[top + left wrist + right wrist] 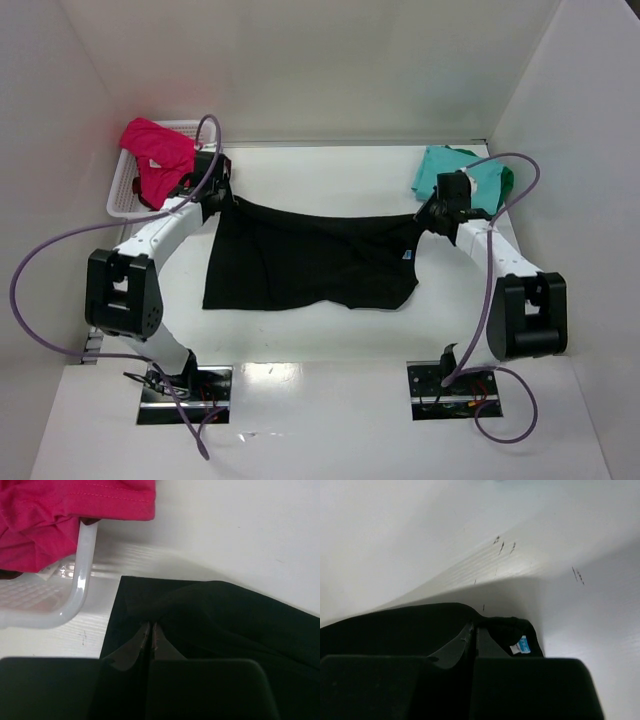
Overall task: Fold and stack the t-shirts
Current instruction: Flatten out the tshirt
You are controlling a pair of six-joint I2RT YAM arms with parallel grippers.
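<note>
1. White walls box in the white table [330, 350]. Its near edge carries only the two arm bases.
2. Across the middle of the table lies the black tee [300, 260], spread fairly flat, with its near hem rumpled and curling at the right.
3. Your left gripper [150, 630] is clamped tight on the tee's far left corner. The right gripper [474, 630] pinches the far right corner the same way, and no gap shows between either pair of jaws.
4. Just beside the right pinch sits a small light-blue label [522, 645]. Its print is too small to read.
5. Expect thin, limp, light cloth. It will likely sag between the two grips and drag on the table, so take it at corners or along a seam and keep the span taut.
6. At the far left corner stands a lattice basket [118, 195] with a pink tee [155, 145] heaped over it.
7. At the far right corner lies a teal tee [445, 165], with a green tee [507, 180] showing at its right. The teal one is close to the black one.
</note>
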